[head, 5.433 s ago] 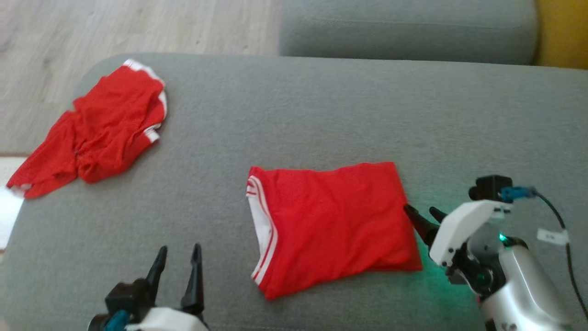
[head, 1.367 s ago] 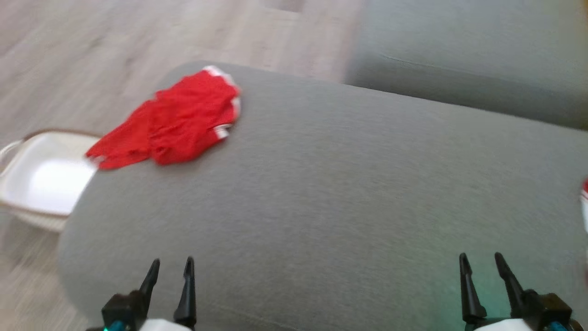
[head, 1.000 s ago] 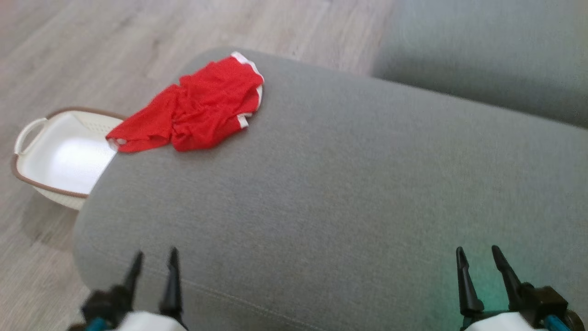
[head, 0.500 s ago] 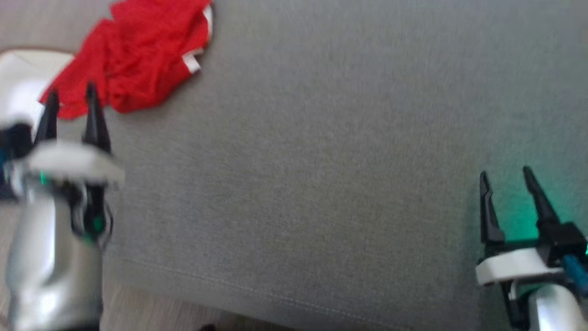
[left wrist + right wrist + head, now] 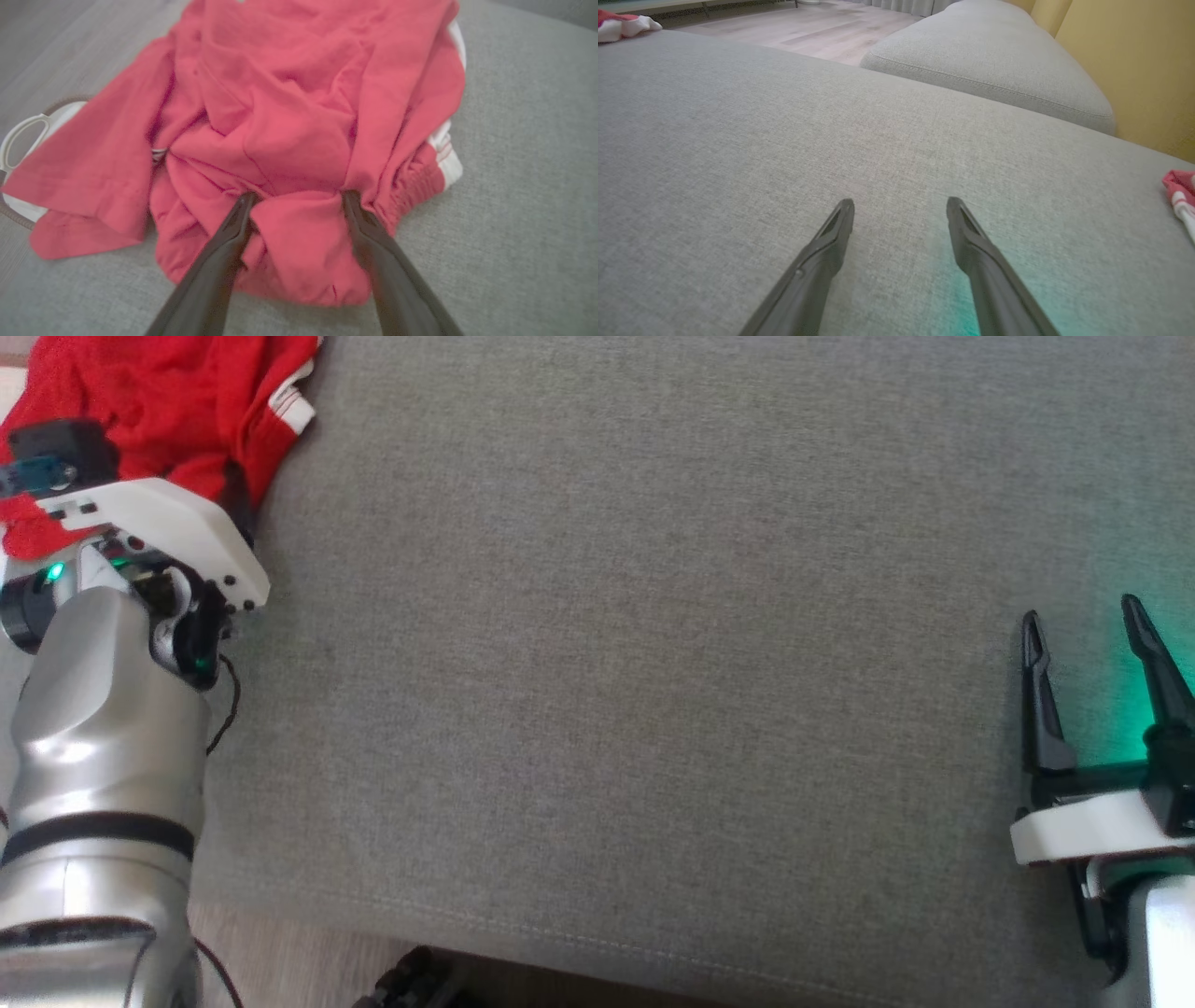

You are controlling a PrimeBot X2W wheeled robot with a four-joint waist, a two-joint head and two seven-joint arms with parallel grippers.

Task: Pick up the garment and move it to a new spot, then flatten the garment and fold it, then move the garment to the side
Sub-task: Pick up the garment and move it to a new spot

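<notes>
Two sets of fingers (image 5: 219,261) open: left gripper (image 5: 296,196) straddles a raised fold of the garment (image 5: 289,116), right gripper (image 5: 1081,611) empty; press deeper before closing.

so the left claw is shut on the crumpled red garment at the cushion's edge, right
Not quite: the left claw is open, not shut. Its fingers stand wide apart, straddling a fold of the crumpled red garment at the cushion's edge. The left wrist view shows it.
</notes>
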